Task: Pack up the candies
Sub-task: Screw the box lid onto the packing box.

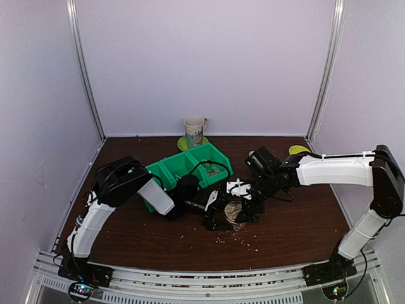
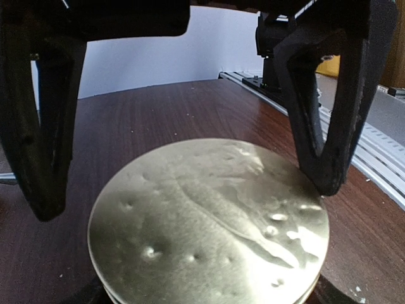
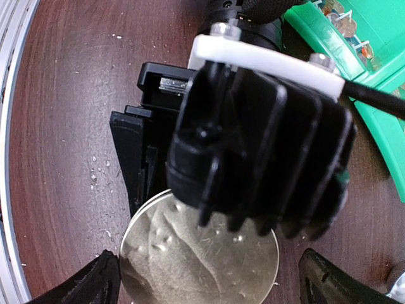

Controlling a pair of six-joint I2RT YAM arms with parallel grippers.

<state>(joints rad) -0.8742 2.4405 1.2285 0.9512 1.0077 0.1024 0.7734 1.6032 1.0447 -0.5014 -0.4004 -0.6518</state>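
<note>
Brown wood-grain tabletop (image 1: 126,234), seen from above with both arms converging at its centre. The left hand (image 2: 186,196) and the right hand (image 3: 205,266) meet over a round, tan-gold metal lid (image 2: 209,228) that sits on a round container, its surface dented and scratched.

Left wrist view: the right hand's jaws stand wide apart and straddle the lid. One black fingertip (image 2: 326,171) sits right at the lid's rim. The other (image 2: 41,183) stands clear of it, with bare wood between. The left hand clamps the container under the lid.

Right wrist view: the right hand's jaws are likewise spread wide, their tips at the lower corners of the frame on either side of the same lid and apart from its rim. The ribbed black body of the left hand, capped by a white plate, lies across the upper part of the lid.

Crumbs (image 1: 223,239) appear as tiny pale specks, loose on the tabletop just in front of the two hands, towards the near edge; their colours cannot be told.

Behind the hands sits a green divided bin (image 1: 190,166); further back, a mug (image 1: 195,130) stands on a green saucer (image 1: 182,145).
</note>
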